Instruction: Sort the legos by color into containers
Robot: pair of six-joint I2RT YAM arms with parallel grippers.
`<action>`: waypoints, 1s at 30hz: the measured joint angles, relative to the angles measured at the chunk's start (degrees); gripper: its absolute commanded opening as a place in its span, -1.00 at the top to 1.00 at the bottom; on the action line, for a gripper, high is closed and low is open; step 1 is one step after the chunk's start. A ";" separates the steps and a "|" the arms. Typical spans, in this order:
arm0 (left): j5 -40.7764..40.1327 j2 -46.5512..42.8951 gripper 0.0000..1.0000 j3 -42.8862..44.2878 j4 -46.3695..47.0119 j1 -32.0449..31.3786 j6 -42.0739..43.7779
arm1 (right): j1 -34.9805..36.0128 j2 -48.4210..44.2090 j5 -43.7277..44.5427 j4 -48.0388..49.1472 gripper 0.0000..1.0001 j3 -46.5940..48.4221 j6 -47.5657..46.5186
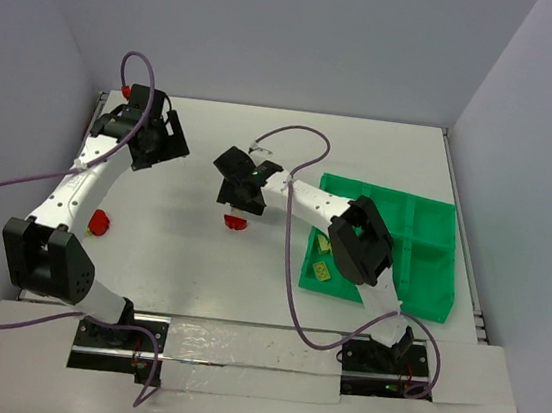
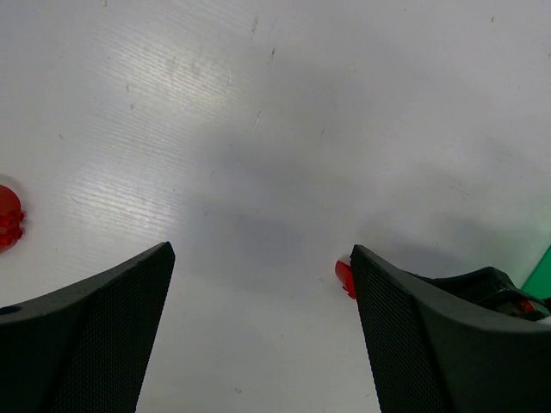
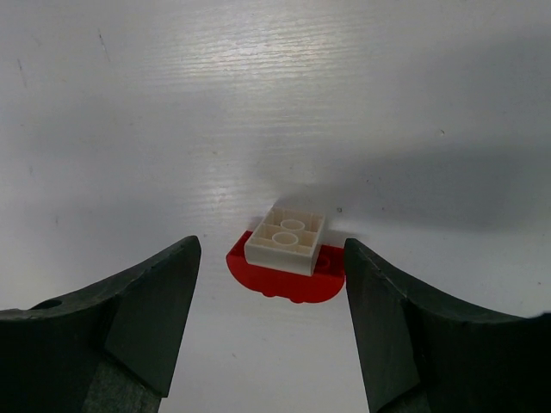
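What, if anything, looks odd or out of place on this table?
A pale brick sits stacked on a red half-round piece, between the open jaws of the right gripper, in the middle of the table. Two colours joined together look awkward for sorting by colour. Nothing looks spilled or broken.

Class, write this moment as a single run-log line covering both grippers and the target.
left gripper: open, holding nothing | right gripper: open, straddling pale brick stacked on red lego | green tray: pale legos inside

Bright diffuse light, soft shadows.
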 measured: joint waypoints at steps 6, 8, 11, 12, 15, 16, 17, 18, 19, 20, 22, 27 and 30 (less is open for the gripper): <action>0.18 -0.56 -0.81 -0.01 0.02 0.00 -0.02 | 0.35 0.96 0.09 -0.88 -0.24 0.48 0.11; 0.24 -0.58 -0.81 -0.01 0.02 0.00 -0.02 | 0.54 0.96 0.20 -0.92 -0.21 0.48 0.15; 0.35 -0.58 -0.81 -0.01 0.02 0.00 0.00 | 0.71 0.98 0.23 -1.03 -0.15 0.48 0.12; 0.35 -0.58 -0.81 -0.01 0.02 0.00 0.00 | 0.72 0.98 0.23 -1.05 -0.15 0.48 0.10; 0.35 -0.60 -0.81 -0.13 0.06 0.00 -0.02 | 0.76 1.21 0.21 -1.15 -0.14 0.48 0.04; 0.35 -0.65 -0.81 -0.31 0.07 0.00 -0.02 | 0.78 1.37 0.21 -1.19 -0.14 0.49 0.03; 0.35 -0.71 -0.81 -0.50 0.08 0.00 -0.03 | 0.81 1.55 0.21 -1.24 -0.14 0.51 0.02; 0.38 -0.82 -0.80 -0.74 0.15 0.00 -0.05 | 0.85 1.80 0.21 -1.31 -0.13 0.57 0.01; 0.42 -0.96 -0.81 -1.07 0.15 0.00 -0.07 | 0.87 2.05 0.19 -1.32 -0.10 0.58 -0.01; 0.44 -1.14 -0.80 -1.46 0.13 0.00 -0.09 | 0.93 2.35 0.17 -1.42 -0.05 0.58 -0.11; 0.44 -1.32 -0.81 -1.80 0.10 0.00 -0.09 | 0.99 2.84 0.15 -1.50 0.05 0.58 -0.17; 0.42 -1.50 -0.81 -1.93 0.11 0.00 -0.09 | 1.02 3.16 0.26 -1.57 0.63 0.78 -0.49; 0.63 -1.68 -0.85 -2.10 0.25 0.03 0.07 | 1.02 3.16 0.43 -1.71 0.78 0.85 -0.60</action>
